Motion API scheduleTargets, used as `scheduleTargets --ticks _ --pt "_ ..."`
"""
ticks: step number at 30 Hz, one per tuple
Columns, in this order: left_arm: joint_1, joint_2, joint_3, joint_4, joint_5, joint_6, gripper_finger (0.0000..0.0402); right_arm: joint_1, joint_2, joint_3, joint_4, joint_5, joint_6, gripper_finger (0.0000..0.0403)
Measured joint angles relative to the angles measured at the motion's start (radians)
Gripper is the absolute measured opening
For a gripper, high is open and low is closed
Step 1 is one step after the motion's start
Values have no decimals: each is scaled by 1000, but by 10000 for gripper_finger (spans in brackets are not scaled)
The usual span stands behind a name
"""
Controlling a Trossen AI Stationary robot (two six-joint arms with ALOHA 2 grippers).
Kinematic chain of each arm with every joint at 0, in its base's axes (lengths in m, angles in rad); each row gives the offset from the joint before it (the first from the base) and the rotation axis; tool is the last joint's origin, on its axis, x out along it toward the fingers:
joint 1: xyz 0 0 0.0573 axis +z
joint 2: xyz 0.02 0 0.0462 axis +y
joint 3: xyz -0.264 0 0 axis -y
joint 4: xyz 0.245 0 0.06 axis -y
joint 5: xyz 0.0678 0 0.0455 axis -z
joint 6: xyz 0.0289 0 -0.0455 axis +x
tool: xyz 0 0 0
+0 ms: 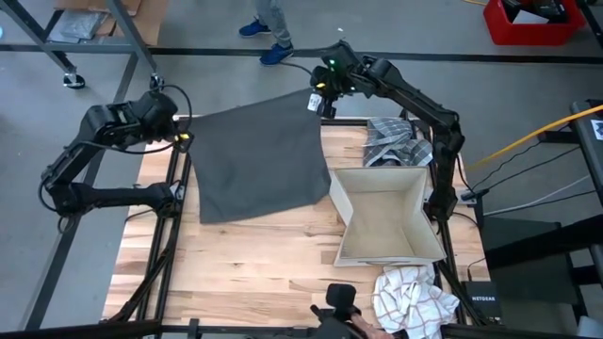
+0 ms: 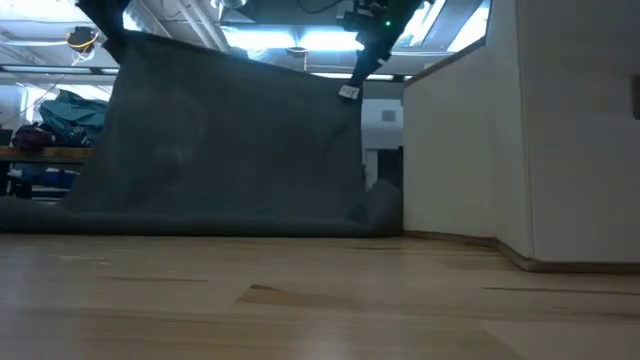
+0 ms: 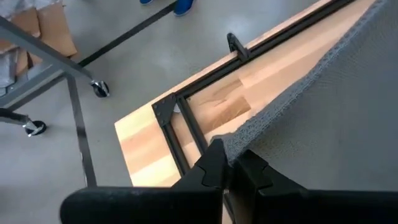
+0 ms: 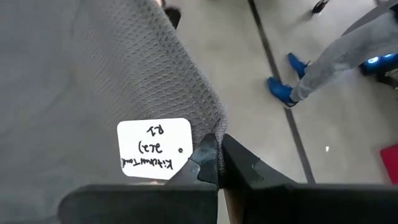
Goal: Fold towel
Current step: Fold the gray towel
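A dark grey towel (image 1: 259, 160) hangs spread between both grippers above the table's far half; its lower edge (image 2: 220, 225) rests on the wood. My left gripper (image 1: 184, 135) is shut on its far left corner, and my right gripper (image 1: 318, 102) is shut on its far right corner, beside a white label (image 4: 154, 148). In the low view the towel (image 2: 230, 140) fills the left and middle as a hanging sheet. My left gripper pinches the towel's far left corner (image 3: 233, 144) between its two fingers. The top edge runs taut from there toward the other gripper, and the cloth hangs below. My right gripper pinches the far right corner (image 4: 208, 127) between its fingers, next to the label. The cloth hangs below it, its lower edge on the table.
An open white box (image 1: 386, 215) stands on the table's right half, close to the towel's right edge. A checked cloth (image 1: 396, 141) lies beyond it and another (image 1: 410, 297) at the near right. A person's legs (image 4: 336, 62) stand past the far edge.
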Motion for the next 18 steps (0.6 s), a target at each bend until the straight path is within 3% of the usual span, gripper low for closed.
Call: scheduleTargets --ticks 15,18 --pt "0 15 -155 -24 271 -7 0 2 30 -1 -253 -107 50 5" --pt "0 14 -185 -27 333 -10 0 9 30 -1 -317 -190 66 5"
